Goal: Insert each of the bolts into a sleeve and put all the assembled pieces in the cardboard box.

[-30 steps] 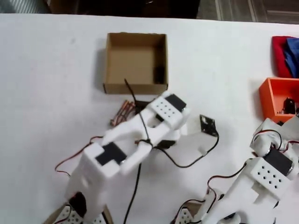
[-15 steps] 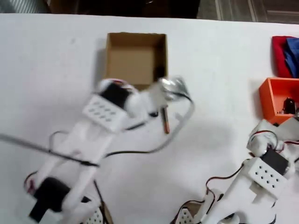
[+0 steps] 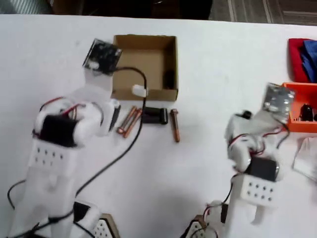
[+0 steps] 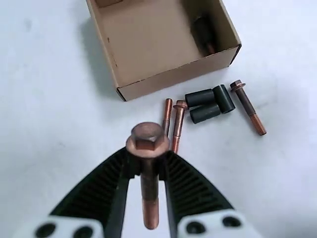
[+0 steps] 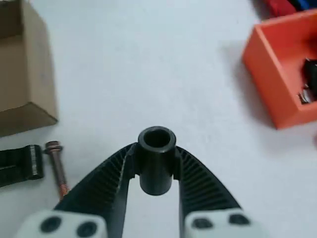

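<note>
Left wrist view: a bolt (image 4: 147,141) is clamped by the left gripper (image 4: 148,159); right wrist view: a black sleeve (image 5: 156,173) is grasped by the right gripper (image 5: 156,151).

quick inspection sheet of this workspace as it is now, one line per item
surface: white table, no spills seen
job's things: open cardboard box holding one dark sleeve with a copper tip; three loose copper bolts and a cluster of black cylindrical sleeves lie on the table beside the box
clutter: orange plastic tray with small parts; red and blue cloth
grippers: left gripper shut on a copper hex-head bolt; right gripper shut on a single black sleeve
cables: black cable trails over the table by the loose bolts
surroundings: dark area beyond the table's far edge
</note>
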